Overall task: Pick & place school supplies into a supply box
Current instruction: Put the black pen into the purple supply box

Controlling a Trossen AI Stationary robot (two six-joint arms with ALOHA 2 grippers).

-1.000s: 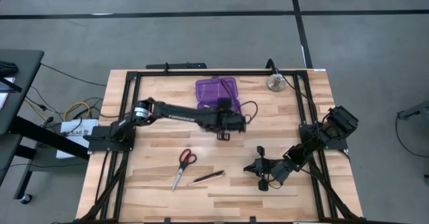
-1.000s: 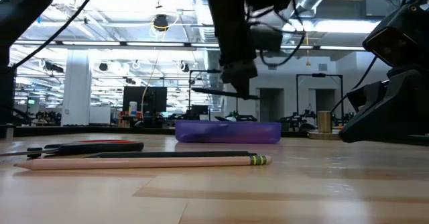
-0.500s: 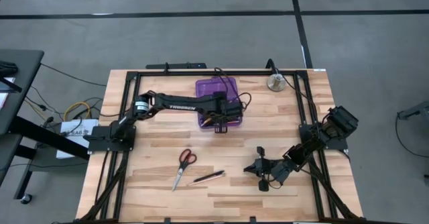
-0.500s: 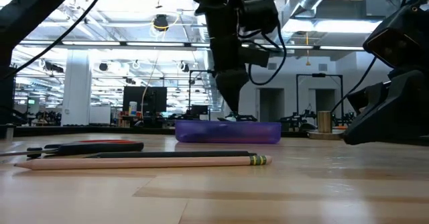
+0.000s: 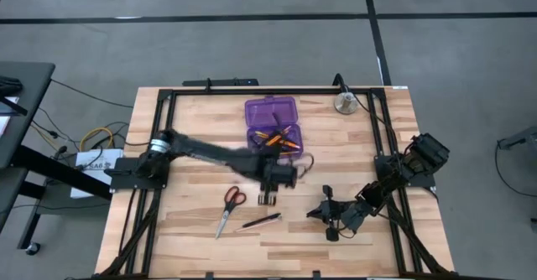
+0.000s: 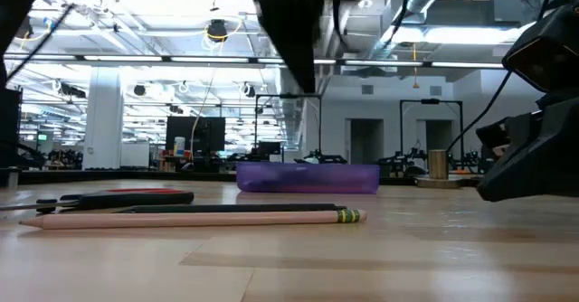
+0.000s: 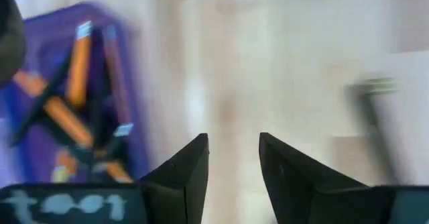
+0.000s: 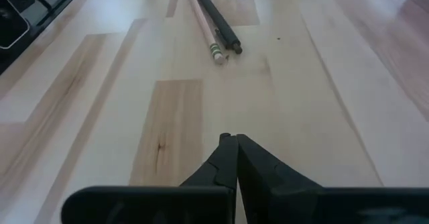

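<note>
Box (image 5: pixel 271 116) at 12 o'clock on my surface (image 5: pixel 193 230), open, pencils (image 5: pixel 277 139) inside | scissors (image 5: pixel 227 207), pencil (image 6: pixel 190 217), pen (image 8: pixel 216 16) at 7 o'clock left to do | left end effector (image 5: pixel 268 198) released, empty, above them | right end effector (image 8: pixel 234 158) clenched, empty, parked at 4.

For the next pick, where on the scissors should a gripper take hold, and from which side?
The scissors lie flat and closed on the table, red handles toward the supply box, blades pointing away. Probably best to come straight down and pinch across the narrow closed blades near the pivot; the handle loops are wide. The open left gripper hovers nearest.
</note>
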